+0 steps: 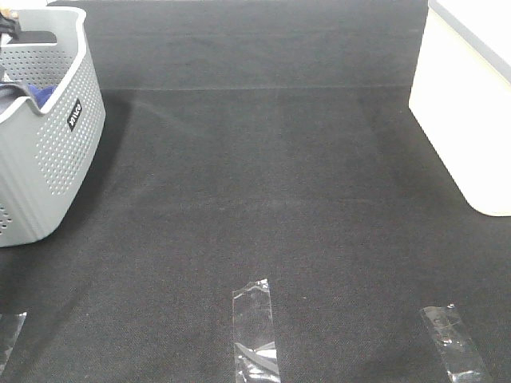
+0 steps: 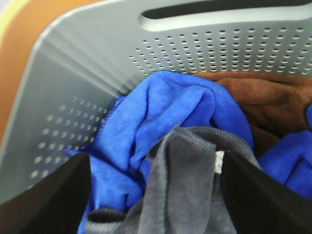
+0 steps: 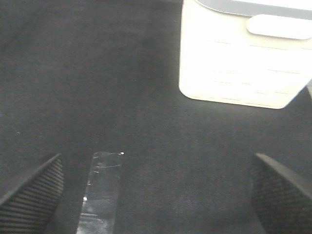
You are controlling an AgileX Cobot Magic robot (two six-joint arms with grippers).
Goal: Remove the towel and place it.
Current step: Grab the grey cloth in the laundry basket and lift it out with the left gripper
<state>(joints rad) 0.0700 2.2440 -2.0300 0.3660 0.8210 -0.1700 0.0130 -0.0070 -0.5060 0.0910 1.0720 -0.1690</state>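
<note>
The slate-grey towel (image 2: pixel 187 187), with a stitched hem and a small white tag, lies bunched on top of a bright blue cloth (image 2: pixel 161 112) inside the grey perforated basket (image 2: pixel 92 63). My left gripper (image 2: pixel 156 200) is down in the basket, open wide, with one dark finger on each side of the towel's raised fold. In the exterior high view the basket (image 1: pixel 56 152) stands at the far left. My right gripper (image 3: pixel 156 195) hangs open over the black mat (image 3: pixel 97 73), holding nothing.
A brown cloth (image 2: pixel 263 102) lies in the basket behind the blue one. A white bin (image 1: pixel 471 104) stands at the right, also seen as the white bin (image 3: pixel 243 58) in the right wrist view. Clear tape strips (image 1: pixel 255 331) mark the mat's near edge.
</note>
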